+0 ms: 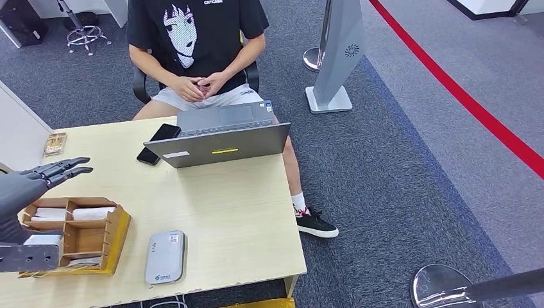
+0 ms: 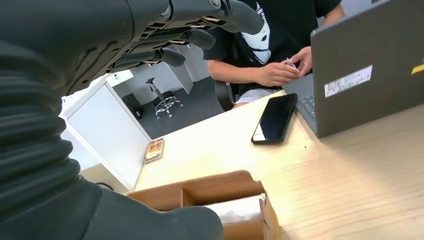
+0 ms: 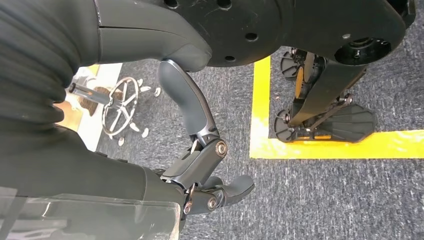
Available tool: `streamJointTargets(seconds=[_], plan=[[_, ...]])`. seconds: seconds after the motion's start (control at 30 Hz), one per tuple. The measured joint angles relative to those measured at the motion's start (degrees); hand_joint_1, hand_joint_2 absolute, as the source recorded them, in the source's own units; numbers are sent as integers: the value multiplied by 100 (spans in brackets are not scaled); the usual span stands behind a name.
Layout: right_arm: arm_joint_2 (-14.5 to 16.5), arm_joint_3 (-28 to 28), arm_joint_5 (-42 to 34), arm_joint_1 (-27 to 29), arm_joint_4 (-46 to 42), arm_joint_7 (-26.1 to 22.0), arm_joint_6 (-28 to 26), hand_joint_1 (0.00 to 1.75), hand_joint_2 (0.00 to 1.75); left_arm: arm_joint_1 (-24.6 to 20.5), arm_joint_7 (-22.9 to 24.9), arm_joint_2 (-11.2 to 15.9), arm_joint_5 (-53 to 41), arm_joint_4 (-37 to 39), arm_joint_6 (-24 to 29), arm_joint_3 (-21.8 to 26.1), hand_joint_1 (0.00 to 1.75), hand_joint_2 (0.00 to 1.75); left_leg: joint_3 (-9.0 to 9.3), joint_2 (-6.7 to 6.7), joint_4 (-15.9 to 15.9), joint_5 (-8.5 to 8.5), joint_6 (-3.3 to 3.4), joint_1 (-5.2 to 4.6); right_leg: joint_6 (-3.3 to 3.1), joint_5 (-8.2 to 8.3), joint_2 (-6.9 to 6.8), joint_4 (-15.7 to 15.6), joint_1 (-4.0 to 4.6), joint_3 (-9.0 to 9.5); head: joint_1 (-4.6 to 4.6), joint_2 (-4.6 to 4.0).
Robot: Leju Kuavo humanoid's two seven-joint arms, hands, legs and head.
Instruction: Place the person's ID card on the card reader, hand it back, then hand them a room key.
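Note:
A person [image 1: 195, 38] in a black T-shirt sits across the desk with both hands together in the lap, pinching a small pale card-like thing [image 2: 289, 62]. The grey card reader [image 1: 165, 256] lies flat near the desk's front edge. To its left, a wooden organiser box [image 1: 119, 240] holds white cards [image 1: 93, 213] in its compartments. My left hand [image 1: 38, 179] hovers over the desk's left side above the box, fingers stretched out towards the person, holding nothing; its fingers [image 2: 165, 30] stay well short of the person. My right hand [image 3: 200, 165] hangs by my side over the carpet, fingers loosely bent, empty.
An open grey laptop [image 1: 221, 144] stands at the desk's far edge, its lid towards me. A black phone [image 1: 160, 138] lies just left of it. A small wooden block [image 1: 55, 144] sits at the far left by a white partition [image 1: 16, 135]. A barrier post [image 1: 333, 58] stands on the right.

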Motion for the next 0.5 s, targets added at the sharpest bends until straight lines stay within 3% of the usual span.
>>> streamJointTargets(seconds=[0.13,0.23,0.33,0.5], plan=[[0,0,-7,-2,0,6,1,0,175,341,-6,-12,-343,-3,453,-57,0,175,0,0,0,0,0,-1,0,0,0,0,-1,0,1,0],[3,-11,-39,-1,0,8,-3,0,175,892,39,-159,-1209,-36,1252,-56,0,175,4,6,-4,-2,-1,-9,1,-1,4,-1,-6,-1,0,0],[10,-42,-98,3,-2,8,-7,0,175,1681,78,-538,-2164,-109,2081,17,0,175,4,12,-7,-3,0,-13,1,-2,10,-3,-9,-3,1,-1],[21,-84,-122,15,-4,9,-7,0,175,2738,249,-1193,-3332,-222,2958,278,0,175,2,16,-7,-7,4,-15,3,-2,13,-6,-11,-5,1,0]])
